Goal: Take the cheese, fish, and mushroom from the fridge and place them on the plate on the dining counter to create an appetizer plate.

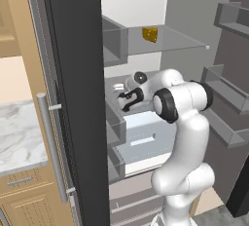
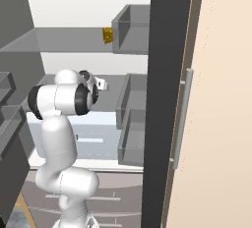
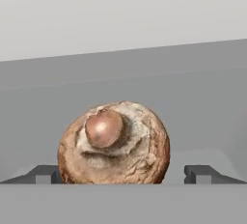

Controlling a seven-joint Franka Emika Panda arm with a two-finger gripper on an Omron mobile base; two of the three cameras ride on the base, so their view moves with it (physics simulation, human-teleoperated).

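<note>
The tool [image 3: 123,174] stands spread wide around the mushroom [image 3: 114,144], which sits between its fingertips [image 3: 198,174] on the fridge [image 1: 78,98] shelf.

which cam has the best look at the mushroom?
Hand view: the mushroom sits large and centred on the grey fridge shelf, between the open gripper tips. In both base views the arm blocks it, so I can't make it out.
</note>
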